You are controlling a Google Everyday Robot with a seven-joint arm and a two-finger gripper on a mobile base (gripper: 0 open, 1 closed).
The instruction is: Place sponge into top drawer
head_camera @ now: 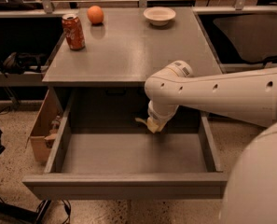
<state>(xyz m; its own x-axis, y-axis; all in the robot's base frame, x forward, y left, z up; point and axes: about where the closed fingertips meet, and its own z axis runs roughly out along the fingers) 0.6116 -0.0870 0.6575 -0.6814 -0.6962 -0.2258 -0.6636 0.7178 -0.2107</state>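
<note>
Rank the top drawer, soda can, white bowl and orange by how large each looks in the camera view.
1. top drawer, by far the largest; the gripper hangs inside it near the back.
2. soda can and white bowl: too alike to separate, one tall, one wide.
3. orange, smallest.

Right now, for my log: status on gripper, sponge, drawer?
Gripper inside open drawer, near its back. Sponge just in sight at the fingers. Can, orange, bowl up top, out of the way.
</note>
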